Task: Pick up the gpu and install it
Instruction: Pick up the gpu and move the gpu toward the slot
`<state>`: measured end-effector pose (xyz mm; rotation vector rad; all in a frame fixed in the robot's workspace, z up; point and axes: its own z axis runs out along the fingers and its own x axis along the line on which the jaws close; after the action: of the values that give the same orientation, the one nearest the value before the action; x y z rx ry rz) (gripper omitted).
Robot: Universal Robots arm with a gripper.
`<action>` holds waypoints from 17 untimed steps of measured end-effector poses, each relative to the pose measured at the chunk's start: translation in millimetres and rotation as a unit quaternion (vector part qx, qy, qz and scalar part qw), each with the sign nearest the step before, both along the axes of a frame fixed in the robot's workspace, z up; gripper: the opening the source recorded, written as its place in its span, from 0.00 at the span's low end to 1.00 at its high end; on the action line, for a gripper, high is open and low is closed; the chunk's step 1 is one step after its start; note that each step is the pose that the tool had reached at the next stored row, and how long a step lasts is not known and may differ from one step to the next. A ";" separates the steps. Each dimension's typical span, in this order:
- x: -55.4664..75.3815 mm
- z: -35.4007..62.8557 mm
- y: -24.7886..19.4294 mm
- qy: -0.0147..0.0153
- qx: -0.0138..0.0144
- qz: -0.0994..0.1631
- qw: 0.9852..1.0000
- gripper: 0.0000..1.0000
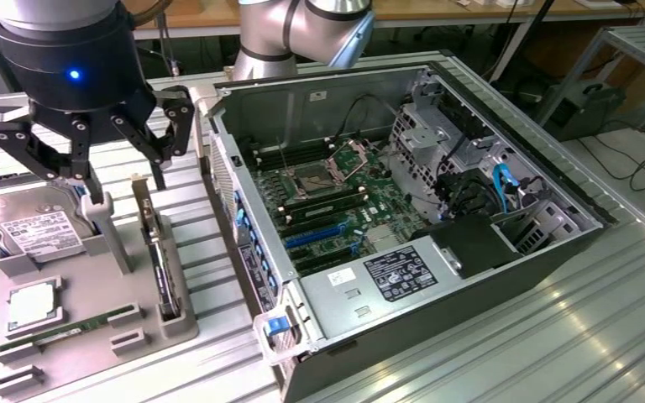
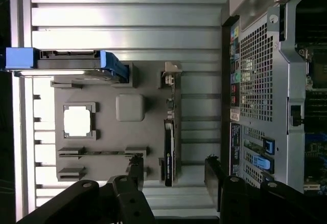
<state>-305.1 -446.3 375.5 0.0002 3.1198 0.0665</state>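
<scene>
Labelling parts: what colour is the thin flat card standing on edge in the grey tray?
The gpu is black; clearest in the wrist view.

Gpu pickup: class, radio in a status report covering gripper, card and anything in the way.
Gripper open, empty, above the tray. Gpu on edge in its slot, untouched. Nothing between them; hard drive stands apart.
</scene>
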 end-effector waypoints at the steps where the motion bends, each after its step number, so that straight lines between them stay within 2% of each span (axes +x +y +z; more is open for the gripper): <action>1: 0.0 -0.5 -0.1 0.000 0.000 0.002 1.000 0.60; 17: -0.1 -12.7 -0.8 0.000 -0.004 0.018 1.000 0.60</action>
<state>-305.2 -447.1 362.8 -0.0554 3.1205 0.0531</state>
